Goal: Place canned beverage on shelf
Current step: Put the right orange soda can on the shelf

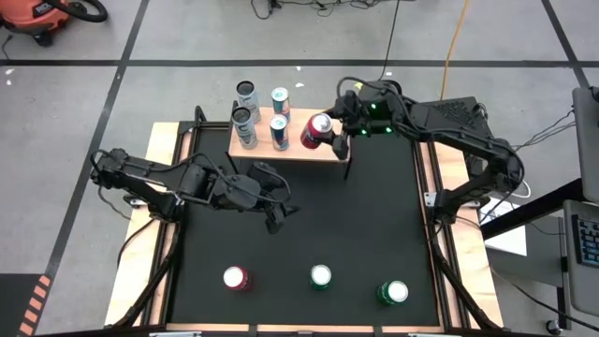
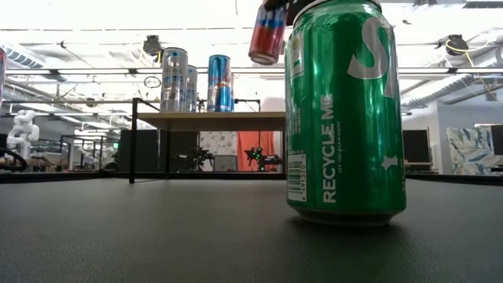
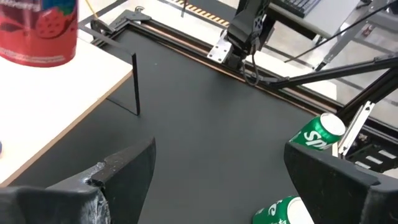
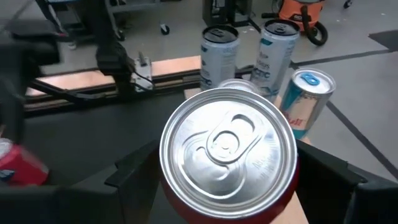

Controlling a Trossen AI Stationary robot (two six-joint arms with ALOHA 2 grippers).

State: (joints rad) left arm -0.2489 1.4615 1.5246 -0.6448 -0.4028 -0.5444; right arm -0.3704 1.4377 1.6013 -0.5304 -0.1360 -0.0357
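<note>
Gripping a red can [image 1: 316,130] between its fingers, right gripper [image 1: 329,131] hovered over the shelf [image 1: 329,154] at table's twelve o'clock; left gripper [image 1: 279,204] waited mid-table, wide open, empty.

Bright overhead lighting; low view glares, wrist edges blur

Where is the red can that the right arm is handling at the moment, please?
In the high view, the red can is in the right gripper over the shelf's right end, right of four slim cans.
</note>
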